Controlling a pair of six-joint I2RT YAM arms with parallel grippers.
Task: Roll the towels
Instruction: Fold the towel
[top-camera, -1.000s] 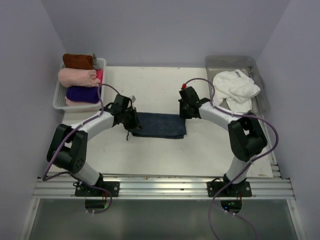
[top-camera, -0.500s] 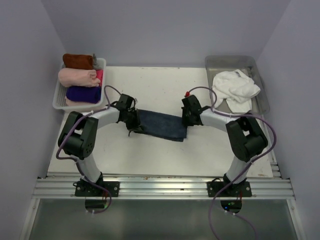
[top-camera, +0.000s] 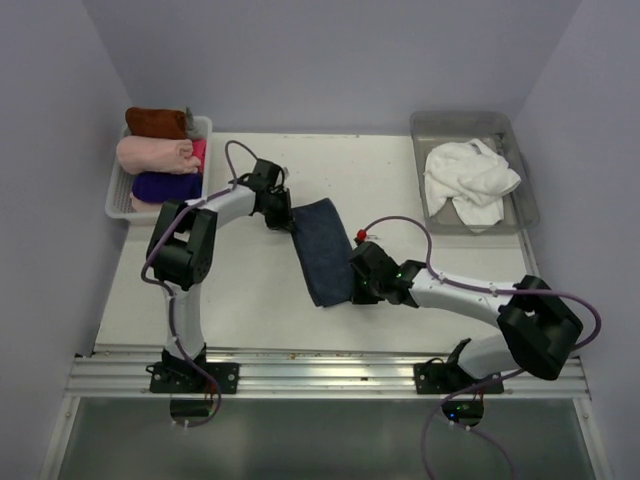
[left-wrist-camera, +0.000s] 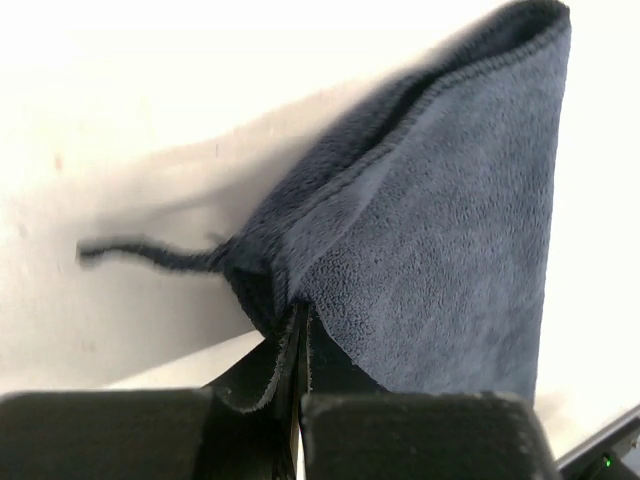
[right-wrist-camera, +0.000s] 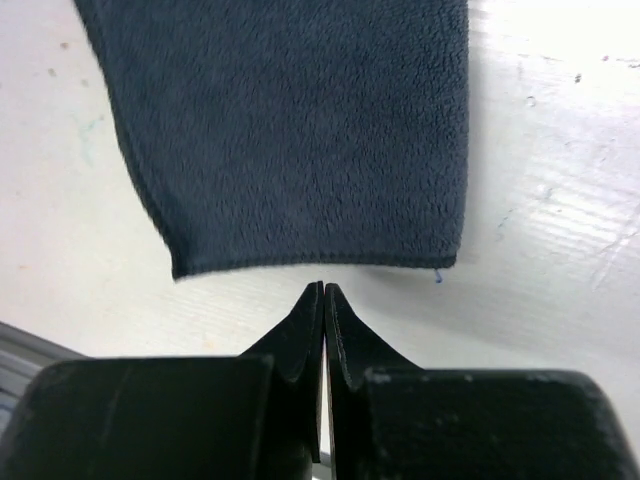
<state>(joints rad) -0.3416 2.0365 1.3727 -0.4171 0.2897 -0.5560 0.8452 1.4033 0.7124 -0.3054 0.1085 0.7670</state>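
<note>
1. Pale lavender walls (top-camera: 330, 60) close in on three sides of the white tabletop (top-camera: 230, 290), and a ribbed metal rail (top-camera: 330, 372) runs along its near edge.
2. Mid-table lies the dark slate-blue terry towel (top-camera: 322, 250), a long strip set slantwise, its far end by the left arm and its near end by the right arm. Bare table shows along both long sides.
3. The left gripper (top-camera: 286, 214) has its fingers pinched tight on the towel's far left corner, where the cloth is bunched. A loose dark strand (left-wrist-camera: 150, 258) trails off beside the pinch, too blurred to make out.
4. The right gripper (top-camera: 356, 283) sits at the towel's near end with its fingers pressed together and nothing between them. Its own camera shows the tips stopping just short of the hem, over bare table.
5. From above, the right gripper's body covers the towel's near right corner, so that edge is hard to follow.
6. At the left edge, a white slotted plastic basket (top-camera: 118, 200) holds the rust-brown terry towel (top-camera: 155, 122), rolled, at the back. In front of it are a pale pink cloth roll (top-camera: 155, 153) and a deep purple cloth roll (top-camera: 165, 187). Something bright pink (top-camera: 199, 152) peeks out behind them, too hidden to name.
7. At the right edge, a clear grey plastic tray (top-camera: 528, 205) holds the white terry towel (top-camera: 470, 175), crumpled in a heap.
</note>
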